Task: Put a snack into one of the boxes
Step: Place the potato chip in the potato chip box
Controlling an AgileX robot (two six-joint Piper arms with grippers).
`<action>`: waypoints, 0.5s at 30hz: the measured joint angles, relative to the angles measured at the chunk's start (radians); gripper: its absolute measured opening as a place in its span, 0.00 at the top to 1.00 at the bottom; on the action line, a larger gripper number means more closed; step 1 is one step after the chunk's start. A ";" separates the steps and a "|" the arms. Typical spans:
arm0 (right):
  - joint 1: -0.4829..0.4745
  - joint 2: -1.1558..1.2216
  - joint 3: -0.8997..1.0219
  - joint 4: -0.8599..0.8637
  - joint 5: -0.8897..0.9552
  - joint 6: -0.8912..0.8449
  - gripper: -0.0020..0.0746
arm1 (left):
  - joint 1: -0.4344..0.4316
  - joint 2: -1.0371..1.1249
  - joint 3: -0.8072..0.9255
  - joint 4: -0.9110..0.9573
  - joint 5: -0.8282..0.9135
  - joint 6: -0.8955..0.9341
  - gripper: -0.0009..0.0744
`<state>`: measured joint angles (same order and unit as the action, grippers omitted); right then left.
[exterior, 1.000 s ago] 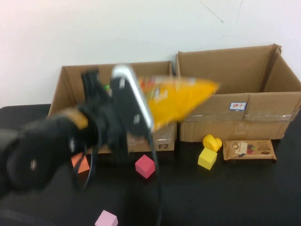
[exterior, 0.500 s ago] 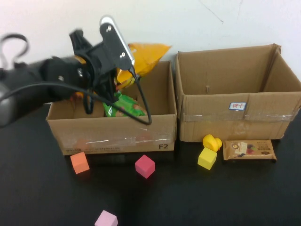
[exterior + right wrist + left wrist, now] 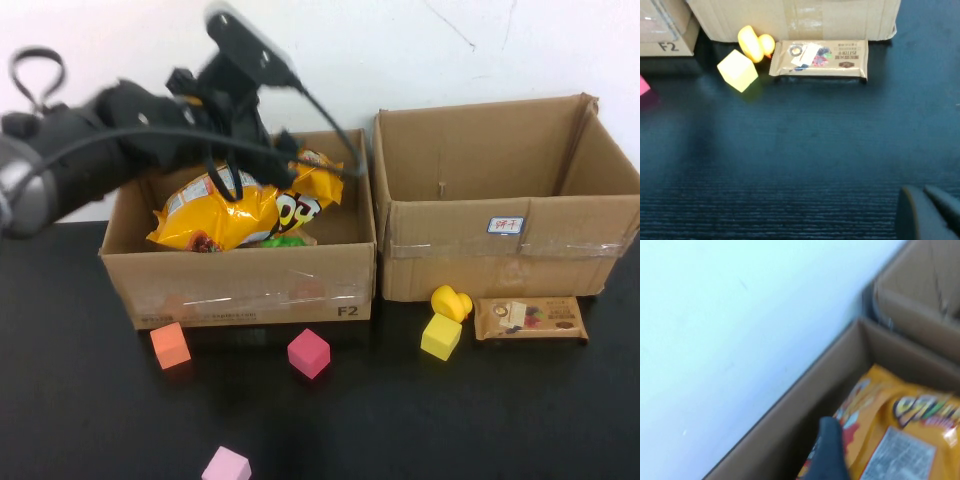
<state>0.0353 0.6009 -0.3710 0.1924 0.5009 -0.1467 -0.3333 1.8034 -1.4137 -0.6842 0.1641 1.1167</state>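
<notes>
An orange snack bag [image 3: 240, 210] lies inside the left box [image 3: 240, 285], on top of a green bag [image 3: 282, 240]. My left gripper [image 3: 262, 165] hovers just above the orange bag at the box's back, open, with the bag lying free below it. In the left wrist view one dark finger [image 3: 829, 450] shows beside the orange bag [image 3: 900, 440] and the box wall [image 3: 830, 375]. The right box [image 3: 500, 255] shows nothing inside. My right gripper [image 3: 927, 210] is shut, high over the black table, short of a brown snack packet [image 3: 817, 59].
In front of the right box lie the brown packet [image 3: 530, 318], a yellow cube [image 3: 440, 336] and a yellow duck [image 3: 450, 300]. A red cube [image 3: 308, 352], an orange cube [image 3: 170, 345] and a pink cube [image 3: 226, 466] sit before the left box.
The left arm carried the orange bag up over the left box and let go of it; the bag now lies inside. The jaws went from shut to open.
</notes>
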 joint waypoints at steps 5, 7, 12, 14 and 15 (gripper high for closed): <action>0.000 0.000 0.000 0.008 0.000 -0.002 0.98 | -0.001 -0.092 -0.005 -0.002 0.091 -0.143 0.63; 0.000 0.000 0.000 0.020 0.000 -0.004 0.98 | -0.001 -0.129 -0.005 0.001 0.167 -0.176 0.82; 0.000 0.000 0.000 0.078 0.002 -0.029 0.98 | -0.001 -0.211 -0.005 0.120 0.436 -0.276 0.96; 0.000 0.000 0.007 0.112 -0.006 -0.051 0.98 | -0.002 -0.249 -0.005 0.218 0.544 -0.355 0.98; 0.000 0.000 0.013 0.131 -0.015 -0.065 0.98 | -0.002 -0.268 -0.005 0.263 0.580 -0.404 0.98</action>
<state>0.0353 0.6009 -0.3579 0.3230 0.4860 -0.2115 -0.3355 1.5354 -1.4183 -0.4212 0.7438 0.7128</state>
